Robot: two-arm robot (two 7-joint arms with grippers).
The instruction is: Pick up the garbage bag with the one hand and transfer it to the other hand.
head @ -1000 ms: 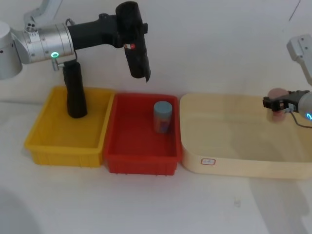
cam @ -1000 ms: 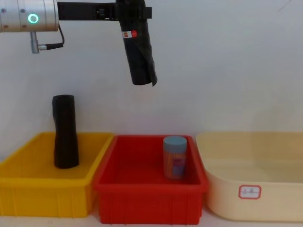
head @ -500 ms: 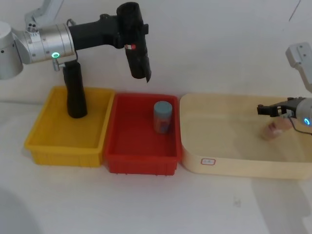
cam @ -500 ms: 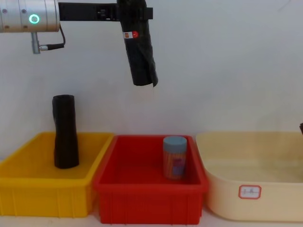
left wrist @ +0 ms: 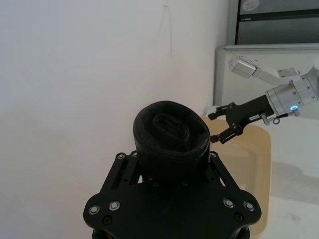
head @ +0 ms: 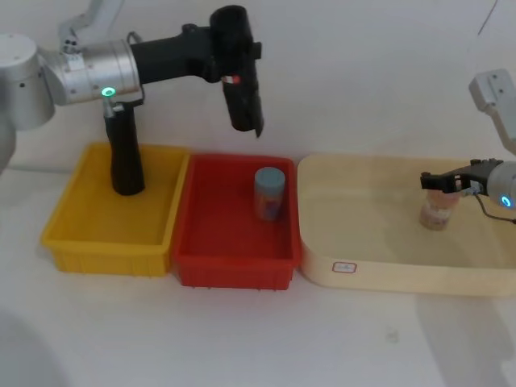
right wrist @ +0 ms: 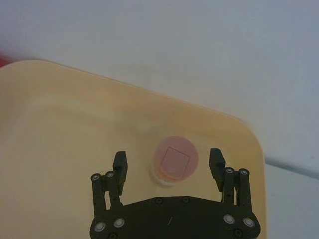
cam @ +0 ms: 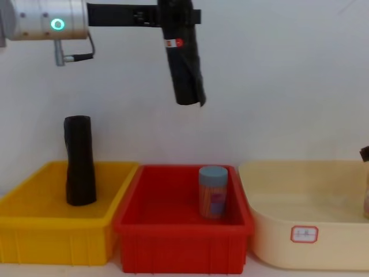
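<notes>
The left claw (head: 232, 50) grips the garbage bag (head: 245, 98) up high, hanging nearly straight down, with the wide-open right claw (head: 432, 182) well apart to its right

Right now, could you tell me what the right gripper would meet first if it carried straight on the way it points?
Probably the pink-lidded jar in the cream tub: it stands just ahead, between the open fingers of the right gripper. Depth is unclear; it could pass over the lid.

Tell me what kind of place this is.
Likely a robot test bench: yellow bin, red bin and cream tray on a white table, left end effector holding a bag above.
</notes>
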